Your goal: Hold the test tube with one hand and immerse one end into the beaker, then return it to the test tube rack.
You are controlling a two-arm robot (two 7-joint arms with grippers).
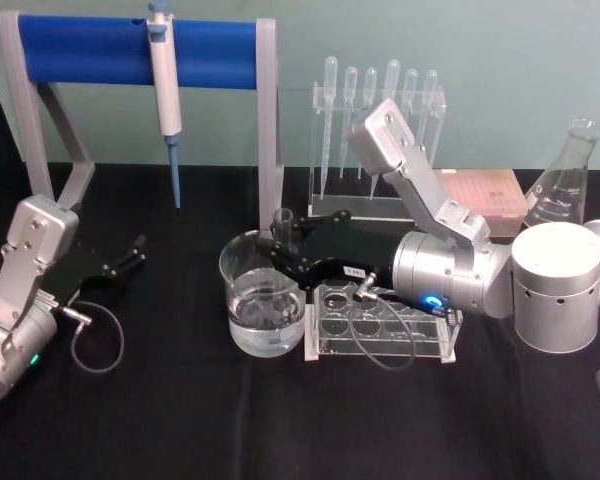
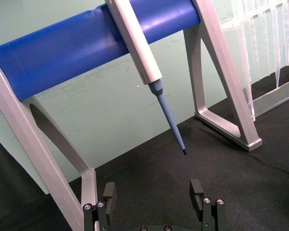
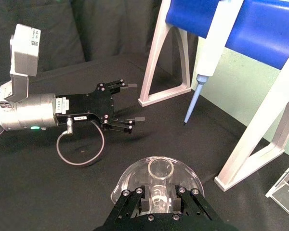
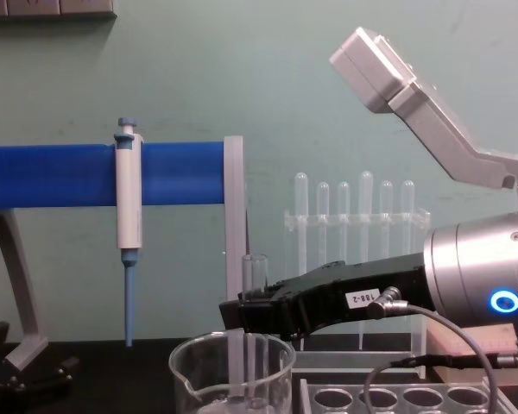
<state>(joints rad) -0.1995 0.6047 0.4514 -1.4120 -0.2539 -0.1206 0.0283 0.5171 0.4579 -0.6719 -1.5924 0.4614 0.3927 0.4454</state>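
Right hand (image 1: pixel 281 247) is found clamped on the test tube (image 1: pixel 282 220), held upright so that its lower end is set inside the beaker (image 1: pixel 263 312) at nine o'clock of the rack (image 1: pixel 382 338); left gripper (image 1: pixel 130 258) is parked agape, farther toward nine o'clock.

Lab bench, wet-lab type. A white pipettor (image 1: pixel 165 85) with a blue tip is hanging on a blue bar stand (image 1: pixel 90 50). Thin plastic pipettes (image 1: pixel 392 90) are standing bulb-up in a clear acrylic holder (image 1: pixel 325 195) at the back. A conical flask (image 1: pixel 565 185) with printed markings is sitting far right, near a pink gridded box (image 1: pixel 490 195). A glass beaker (image 1: pixel 262 300) is holding clear liquid, and a glass test tube (image 1: pixel 282 228) is standing upright right at it. A clear test tube rack (image 1: pixel 380 335) with round holes is sitting just beside the beaker. Black cloth (image 1: pixel 180 420) is covering the table, and a plain teal wall (image 1: pixel 480 40) is running behind.
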